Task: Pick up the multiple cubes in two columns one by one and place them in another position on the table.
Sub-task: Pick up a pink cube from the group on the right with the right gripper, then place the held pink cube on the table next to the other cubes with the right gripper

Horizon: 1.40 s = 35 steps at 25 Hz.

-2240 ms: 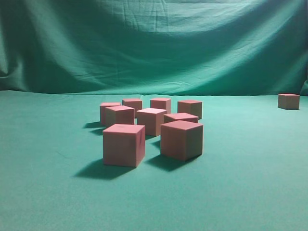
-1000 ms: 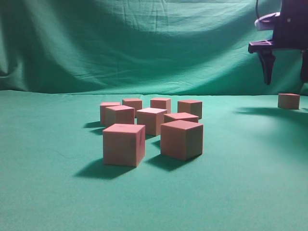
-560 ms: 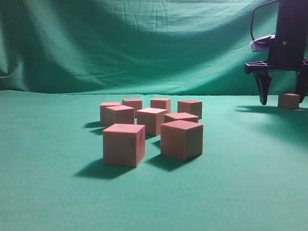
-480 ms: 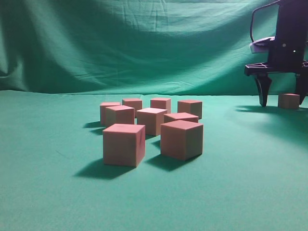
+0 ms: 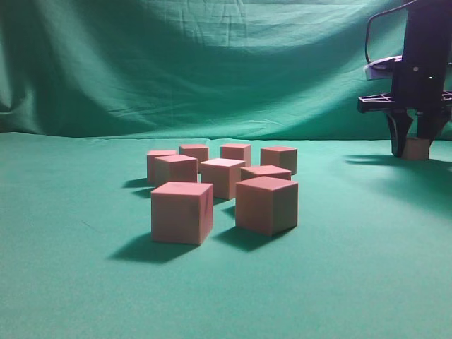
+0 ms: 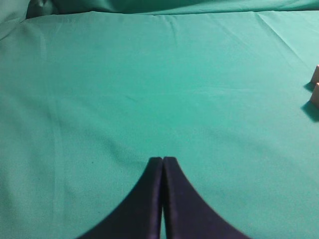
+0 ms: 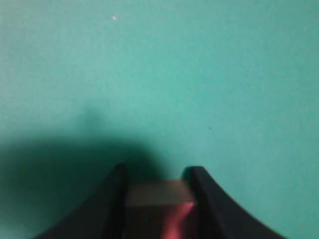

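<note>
We see nine matte salmon-pink cubes clustered mid-table; a tenth, lone cube sits far right. Half a second ago our right gripper straddled it wide; now its fingers clench that cube, half hiding it. Our left gripper is closed empty.

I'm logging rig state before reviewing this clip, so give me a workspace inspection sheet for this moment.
Surface: table covered in teal-green cloth, lightly wrinkled.
Job's things: nine cubes grouped mid-table; lone cube far right, between the right gripper's fingers.
Clutter: nothing seen.
Grippers: right gripper closed around the lone cube at table level; left gripper shut, empty, above bare cloth.
Cables: black cable looping beside the right arm.
Surroundings: draped green backdrop.
</note>
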Motion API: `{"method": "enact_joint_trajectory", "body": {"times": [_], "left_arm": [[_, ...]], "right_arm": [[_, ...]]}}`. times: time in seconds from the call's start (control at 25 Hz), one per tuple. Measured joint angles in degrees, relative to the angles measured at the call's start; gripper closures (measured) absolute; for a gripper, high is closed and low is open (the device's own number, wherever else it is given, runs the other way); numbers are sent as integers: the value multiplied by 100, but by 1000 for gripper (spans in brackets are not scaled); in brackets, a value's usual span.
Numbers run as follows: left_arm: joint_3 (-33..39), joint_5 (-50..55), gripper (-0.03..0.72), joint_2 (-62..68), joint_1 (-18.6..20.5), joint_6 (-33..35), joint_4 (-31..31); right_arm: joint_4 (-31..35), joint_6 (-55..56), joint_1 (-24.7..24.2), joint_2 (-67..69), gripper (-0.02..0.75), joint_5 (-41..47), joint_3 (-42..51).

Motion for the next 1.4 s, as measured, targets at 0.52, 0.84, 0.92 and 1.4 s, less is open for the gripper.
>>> {"method": "enact_joint_trajectory", "body": {"times": [0.52,0.84,0.92,1.4], "left_arm": [[0,0,688,0,0,0,0],[0,0,688,0,0,0,0],[0,0,688,0,0,0,0],[0,0,688,0,0,0,0]], "right_arm": [[19,-20,-10,-1144,480,956,-672],[198,-20,-10,-2907,480,1330,-798],[208,-20,-10,-3279,480,1342,-739],[1407,-541,33,-5327,480,1400,1667]]}}
